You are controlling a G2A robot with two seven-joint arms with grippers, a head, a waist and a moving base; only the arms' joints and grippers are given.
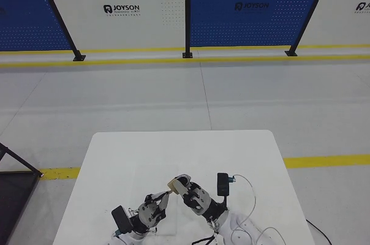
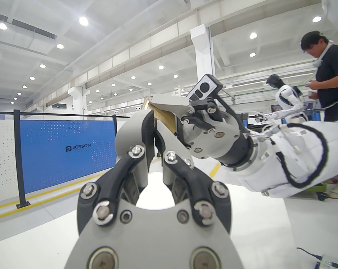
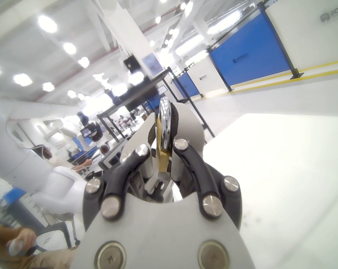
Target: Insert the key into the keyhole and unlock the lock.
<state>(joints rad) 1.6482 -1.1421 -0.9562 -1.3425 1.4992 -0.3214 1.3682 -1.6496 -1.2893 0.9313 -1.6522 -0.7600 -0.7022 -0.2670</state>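
A brass padlock (image 1: 173, 183) with a chrome shackle (image 3: 166, 118) is held above the near middle of the white table (image 1: 234, 153). My right gripper (image 1: 180, 182) is shut on it, and the brass body (image 3: 162, 158) sits wedged between its fingers. In the left wrist view the padlock (image 2: 164, 120) shows as a brass edge in the right gripper (image 2: 166, 116). My left gripper (image 1: 162, 199) is just left of the lock, with its tips against the lock's end. Its fingers (image 2: 135, 132) are pressed shut. The key is hidden between them.
A white cable (image 1: 249, 202) loops over the table on the right, near the right arm's black wrist camera (image 1: 223, 184). A black frame (image 1: 4, 162) stands off the table's left side. The far half of the table is bare.
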